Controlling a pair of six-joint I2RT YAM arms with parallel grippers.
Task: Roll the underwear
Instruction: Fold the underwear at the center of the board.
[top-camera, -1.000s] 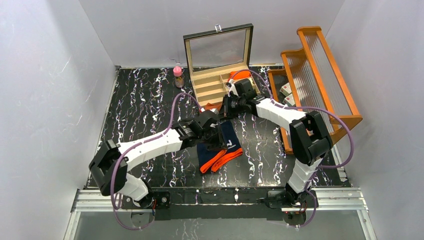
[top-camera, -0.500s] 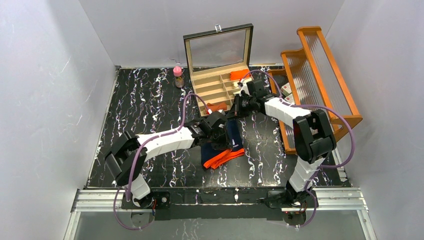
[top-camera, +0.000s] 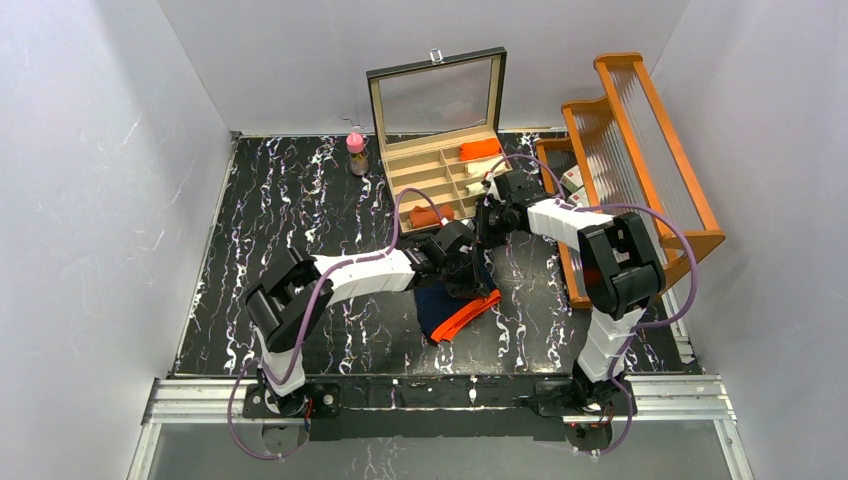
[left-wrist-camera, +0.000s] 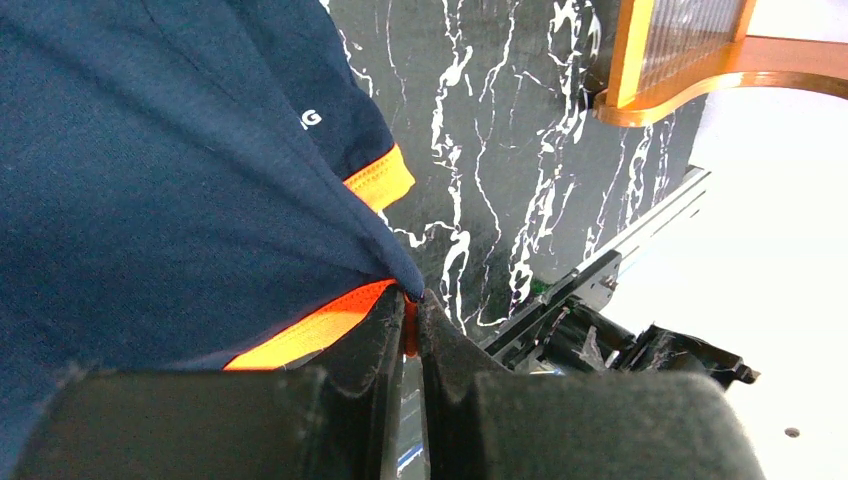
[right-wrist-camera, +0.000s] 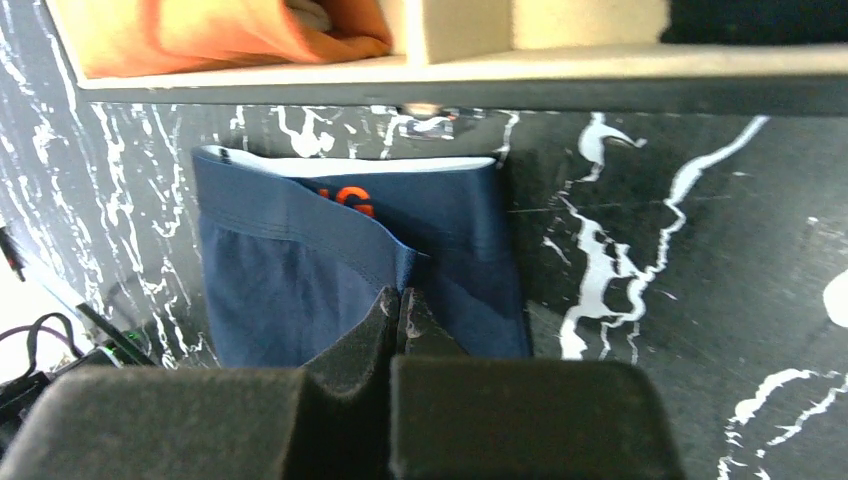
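Top external view first: a wooden box (top-camera: 420, 165) stands at the far side of the black marbled table (top-camera: 290, 200), its glass lid (top-camera: 436, 95) propped upright. A rust-orange garment (top-camera: 480, 149) sits in a far right compartment, and a second orange bundle (top-camera: 432, 214) lies in a near left one. The pale bits in the middle cells are too small for me to name. To the right stands an orange slatted rack (top-camera: 640, 130), and a pink-capped bottle (top-camera: 355, 150) stands left of the box.

The navy underwear (top-camera: 445, 300) lies on the table just in front of the box, its orange trim towards the near edge.

The left arm stretches low from its base, out to the right across the table. Its left gripper (left-wrist-camera: 410, 310) has the fingers nipped together on the hem of the navy cloth (orange trim right at the tips). The right arm is folded, elbow high, with the forearm reaching back left toward the box front. The right gripper (right-wrist-camera: 400, 300) is pinched closed on a fold of the same garment, by its waistband end.
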